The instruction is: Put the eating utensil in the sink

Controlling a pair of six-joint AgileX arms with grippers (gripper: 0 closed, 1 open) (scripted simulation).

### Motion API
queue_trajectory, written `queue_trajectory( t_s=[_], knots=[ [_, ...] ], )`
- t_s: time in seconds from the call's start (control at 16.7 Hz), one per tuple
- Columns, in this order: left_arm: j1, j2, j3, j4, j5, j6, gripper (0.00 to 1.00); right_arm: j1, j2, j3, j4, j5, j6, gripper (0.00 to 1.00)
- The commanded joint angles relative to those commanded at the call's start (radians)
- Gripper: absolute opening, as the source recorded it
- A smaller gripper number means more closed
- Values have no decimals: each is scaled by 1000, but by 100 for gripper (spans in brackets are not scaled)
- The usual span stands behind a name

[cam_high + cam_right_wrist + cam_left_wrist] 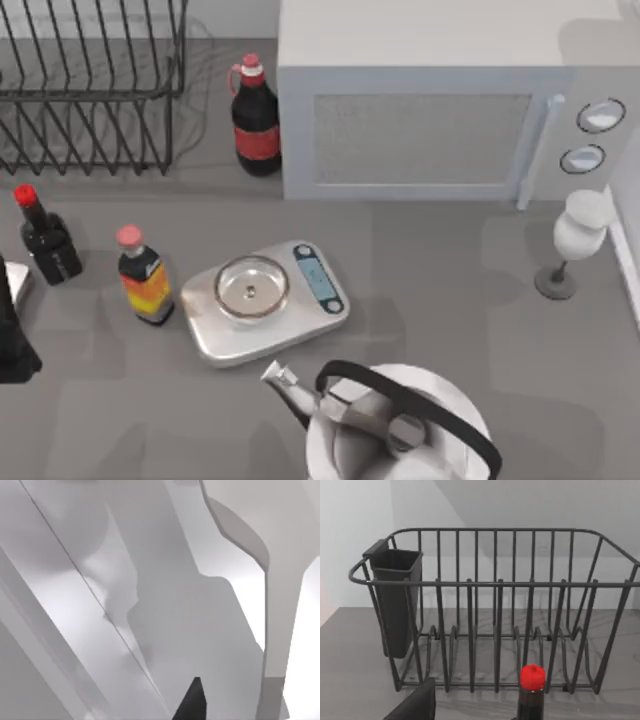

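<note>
The eating utensil is close up at the right of the right wrist view. A white raised strip (625, 250) runs along the table's right edge; I cannot tell whether it belongs to the sink. My left arm (12, 335) stands at the table's left edge, beside the dark red-capped bottle (45, 240). A dark part of my left gripper (415, 705) shows in the left wrist view, which faces the wire dish rack (495, 585). The right wrist view looks closely at pale, smooth surfaces, with a dark tip of my right gripper (192, 702) at its edge.
The wire dish rack (90, 80) has a dark cup holder (395, 600) and stands at the back left. A cola bottle (256, 120) and microwave (440, 110) are behind. A sauce bottle (145, 280), scale with bowl (265, 300), kettle (400, 430) and wine glass (575, 240) fill the table.
</note>
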Motion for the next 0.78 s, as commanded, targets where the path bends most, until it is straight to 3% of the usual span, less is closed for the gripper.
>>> queue_trajectory(
  t_s=[0.42,0.78],
  knots=[
    [0,0,0,0,0,0,100,6,-83,-347,194,4,0,0],
    [0,0,0,0,0,0,100,5,-109,-386,240,7,3,0]
  ],
)
